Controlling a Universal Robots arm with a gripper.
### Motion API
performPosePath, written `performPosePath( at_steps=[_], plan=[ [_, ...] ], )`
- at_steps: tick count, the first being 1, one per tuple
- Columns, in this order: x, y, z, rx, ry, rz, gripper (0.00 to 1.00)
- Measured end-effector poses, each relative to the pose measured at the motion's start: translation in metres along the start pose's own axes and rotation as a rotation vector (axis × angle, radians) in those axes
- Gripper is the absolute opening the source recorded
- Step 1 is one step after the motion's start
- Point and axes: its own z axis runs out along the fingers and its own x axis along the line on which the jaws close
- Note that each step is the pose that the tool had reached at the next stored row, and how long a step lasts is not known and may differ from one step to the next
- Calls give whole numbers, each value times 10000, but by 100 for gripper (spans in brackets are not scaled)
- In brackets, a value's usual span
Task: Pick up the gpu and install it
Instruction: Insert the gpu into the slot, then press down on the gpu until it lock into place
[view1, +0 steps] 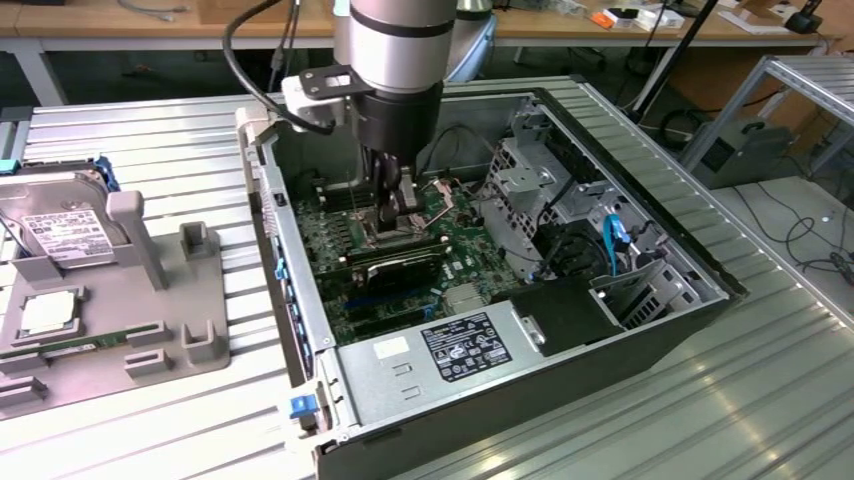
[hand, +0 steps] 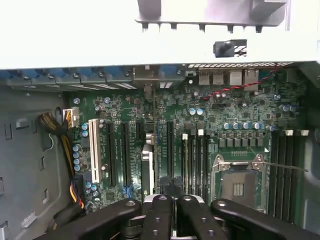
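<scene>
The gpu (view1: 395, 268) is a dark, flat card standing on edge in a slot of the green motherboard (view1: 334, 240), inside the open computer case (view1: 667, 300). In the wrist view the gpu (hand: 147, 167) shows edge-on, running from the case's rear bracket toward my fingers. My gripper (view1: 398, 215) reaches down into the case just above the card's far end. In the wrist view the gripper (hand: 173, 207) is shut, its black fingers (hand: 161, 215) side by side, and nothing shows between them. The card's edge lies just beside the fingers; whether they touch is unclear.
An empty CPU socket (hand: 239, 187) and memory slots lie beside the card. The power supply (view1: 454, 345) and drive cage (view1: 534, 185) crowd the case. At the exterior view's left, a grey fixture (view1: 160, 330) holds a hard drive (view1: 60, 235) and a CPU (view1: 47, 312).
</scene>
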Motion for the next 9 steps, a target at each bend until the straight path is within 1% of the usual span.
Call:
performPosePath(
  at_steps=[1,2,3,9],
  plan=[
    [-1,-3,-59,1,1,0,11],
    [0,-5,-126,1,2,1,11],
    [0,-6,-147,1,2,1,11],
    [0,-6,-147,1,2,1,11]
  ],
)
